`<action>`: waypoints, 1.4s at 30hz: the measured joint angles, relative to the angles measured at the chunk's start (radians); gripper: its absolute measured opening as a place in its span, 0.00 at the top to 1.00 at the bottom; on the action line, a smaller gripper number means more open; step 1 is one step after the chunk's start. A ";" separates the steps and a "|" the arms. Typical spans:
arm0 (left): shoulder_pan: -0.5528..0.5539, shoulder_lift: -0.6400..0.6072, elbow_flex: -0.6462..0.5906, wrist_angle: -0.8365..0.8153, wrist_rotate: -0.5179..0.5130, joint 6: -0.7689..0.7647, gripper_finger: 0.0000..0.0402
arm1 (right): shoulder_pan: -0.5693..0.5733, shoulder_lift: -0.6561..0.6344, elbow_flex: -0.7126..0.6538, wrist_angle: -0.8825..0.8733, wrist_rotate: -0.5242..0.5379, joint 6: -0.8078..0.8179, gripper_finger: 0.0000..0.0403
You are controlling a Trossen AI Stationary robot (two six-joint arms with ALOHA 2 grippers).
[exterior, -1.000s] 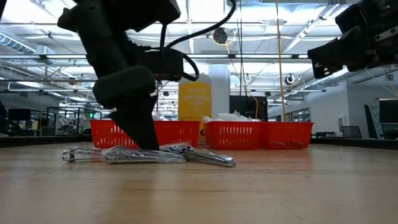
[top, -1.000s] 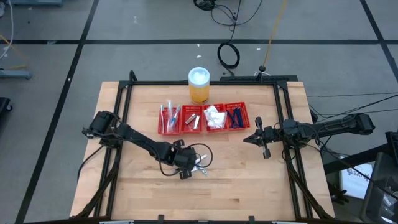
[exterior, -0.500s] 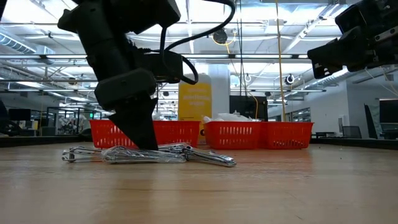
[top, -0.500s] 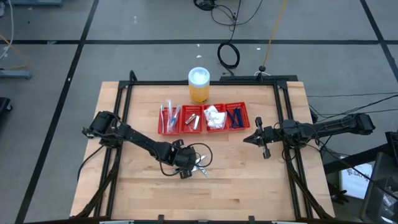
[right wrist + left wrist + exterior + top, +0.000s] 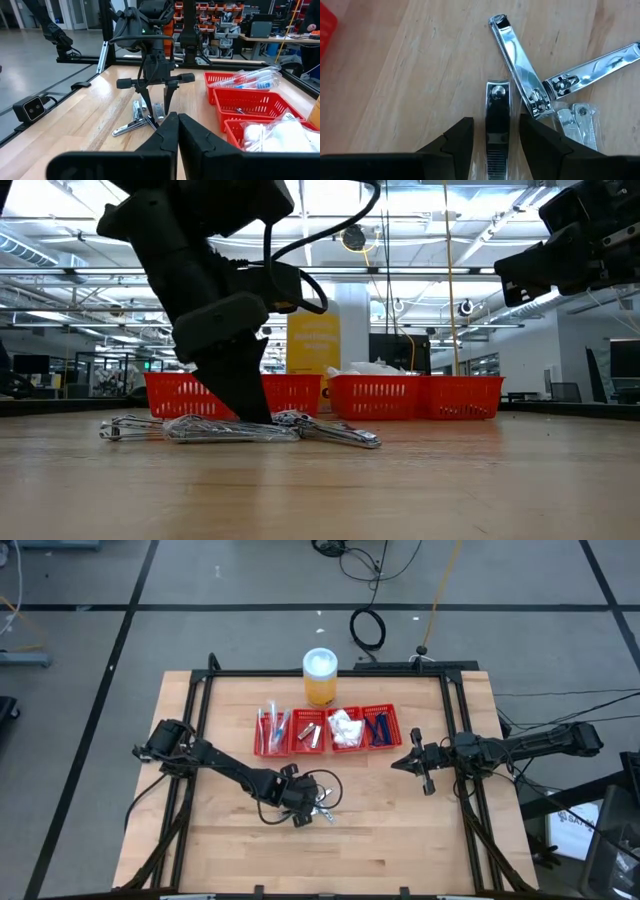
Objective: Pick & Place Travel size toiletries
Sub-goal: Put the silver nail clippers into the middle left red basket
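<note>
- the left hand is down at the desk, in front of the red tray, its two fingers set either side of one silvery nail clipper that lies flat on the wood; the fingers are part-spread around it, and i cannot tell whether they actually press on it.
- more nail clippers lie loose just beside it, crossing and touching one another in a small heap; at least one seems to be in clear wrap.
- the tray sits mid-desk with four compartments in a row: sticks in clear wrap at its left end, then small silvery pieces, white packets, and dark blue razors at its right end.
- an orange jar with a white lid stands just behind the tray.
- the right hand waits above the desk's right side, well apart from the heap, fingers pressed together and holding nothing.
</note>
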 joint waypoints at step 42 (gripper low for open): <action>0.004 0.003 -0.002 0.001 0.026 -0.054 0.89 | 0.000 0.000 0.000 0.000 0.000 0.000 1.00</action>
